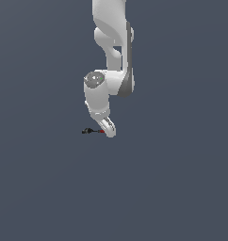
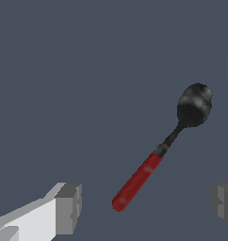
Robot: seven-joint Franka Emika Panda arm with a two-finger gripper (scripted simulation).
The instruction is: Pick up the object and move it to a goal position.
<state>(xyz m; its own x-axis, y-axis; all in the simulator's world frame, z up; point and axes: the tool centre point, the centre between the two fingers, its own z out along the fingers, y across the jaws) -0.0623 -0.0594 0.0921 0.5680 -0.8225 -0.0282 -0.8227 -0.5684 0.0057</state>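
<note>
Spoon lies between parted fingers

Spoon [image 2: 160, 153] is what the wrist view makes of the small tool: a red handle with a rounded tip, a short dark neck, and a black oval bowl with dull grey highlights. It lies flat on the plain grey-blue floor [image 1: 182, 188], slanted in the wrist picture. The handle tip points toward the gap between the two fingers, and the bowl lies farther out.

The gripper [image 2: 144, 207] has its fingers set wide apart. One grey pad [image 2: 69, 207] shows on a white finger, the other pad at the opposite edge of the picture. Neither pad touches the spoon; the handle tip sits between them, nearer the first.

In the exterior view the spoon [image 1: 91, 131] is a tiny dark sliver with a red speck. It sits just beside the white arm's lowered fingertip [image 1: 109, 129], on the exterior view's left of it.
</note>
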